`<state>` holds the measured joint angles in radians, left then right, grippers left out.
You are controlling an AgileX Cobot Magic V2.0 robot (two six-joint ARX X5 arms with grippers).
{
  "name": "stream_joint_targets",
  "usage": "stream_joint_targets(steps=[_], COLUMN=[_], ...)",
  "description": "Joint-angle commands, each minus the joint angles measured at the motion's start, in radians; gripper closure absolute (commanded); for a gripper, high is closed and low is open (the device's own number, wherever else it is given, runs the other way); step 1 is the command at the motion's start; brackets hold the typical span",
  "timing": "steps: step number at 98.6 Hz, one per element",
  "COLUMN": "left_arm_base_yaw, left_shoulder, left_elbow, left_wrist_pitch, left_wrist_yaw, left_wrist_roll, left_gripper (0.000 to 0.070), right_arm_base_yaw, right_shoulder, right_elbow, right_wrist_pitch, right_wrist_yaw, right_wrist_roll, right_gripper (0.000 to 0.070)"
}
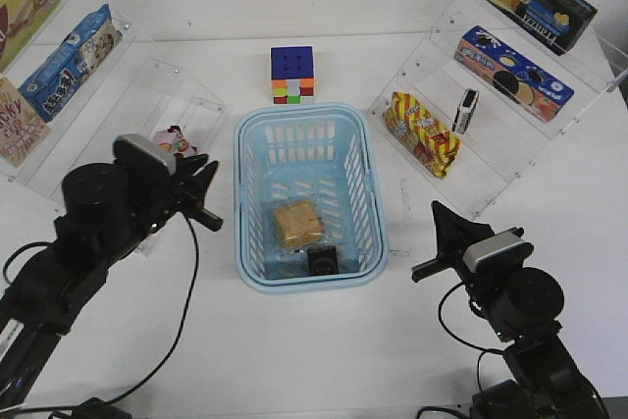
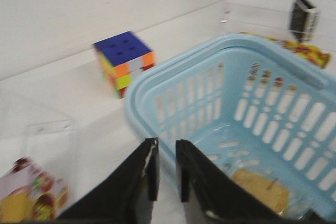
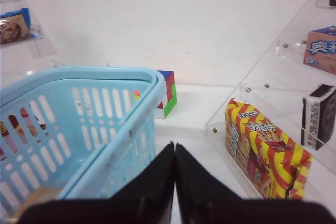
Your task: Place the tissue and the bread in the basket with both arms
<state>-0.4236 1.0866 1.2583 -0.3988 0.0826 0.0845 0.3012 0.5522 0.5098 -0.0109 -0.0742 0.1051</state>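
Observation:
The light blue basket (image 1: 302, 111) stands mid-table. The wrapped tan bread (image 1: 297, 224) lies inside it, with a black tissue pack (image 1: 322, 260) just in front of it at the near wall. A second black tissue pack (image 1: 467, 111) stands upright on the right acrylic shelf. My left gripper (image 1: 210, 197) hovers left of the basket; in the left wrist view it (image 2: 166, 148) is slightly open and empty, over the basket rim (image 2: 226, 45), with the bread (image 2: 260, 187) beyond. My right gripper (image 1: 438, 209) is right of the basket, shut and empty (image 3: 174, 145), beside the basket wall (image 3: 121, 72).
A colour cube (image 1: 292, 75) stands behind the basket. A yellow-red snack packet (image 1: 422, 131) and cookie boxes (image 1: 512, 72) fill the right shelf. Blue and tan packets (image 1: 69, 61) fill the left shelf; a pink-red packet (image 1: 175, 141) lies by the left gripper.

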Motion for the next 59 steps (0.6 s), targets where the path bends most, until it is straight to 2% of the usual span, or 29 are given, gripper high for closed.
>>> stream_joint_targets(steps=[1,8,15,25,37,38,59], left_arm_base_yaw=[0.012,0.041,0.066,0.088,0.097,0.097,0.097], left_shoulder=[-0.023,-0.071,-0.140,-0.274,-0.431,-0.539,-0.620], left_elbow=[0.013,-0.011,-0.089,-0.291,-0.547,-0.648,-0.648], left_wrist_pitch=[-0.076,-0.116,-0.080,0.071,0.296,0.325,0.296], left_wrist_yaw=[-0.085,-0.110,-0.110,-0.110,-0.110,-0.107,-0.107], left_wrist_roll=[-0.009,-0.022,-0.034,-0.074,-0.079,-0.078,-0.078], left_gripper=[0.0700,0.0700,0.0700,0.0700,0.0700,0.0699,0.0699], right_arm_base_yaw=[0.004,0.005,0.005,0.005,0.004,0.004,0.005], right_shoulder=[0.005,0.005,0.005,0.005,0.005,0.005,0.005], right_elbow=[0.011,0.011,0.011,0.011,0.011,0.011,0.011], right_wrist_pitch=[0.016,0.016,0.016,0.019,0.019,0.019,0.019], right_wrist_yaw=[0.003,0.003,0.004,0.003,0.003,0.003,0.003], right_wrist_roll=[0.006,0.006,0.006,0.006,0.006,0.006,0.006], right_gripper=[0.0700,0.0700,0.0700,0.0700,0.0700,0.0700,0.0700])
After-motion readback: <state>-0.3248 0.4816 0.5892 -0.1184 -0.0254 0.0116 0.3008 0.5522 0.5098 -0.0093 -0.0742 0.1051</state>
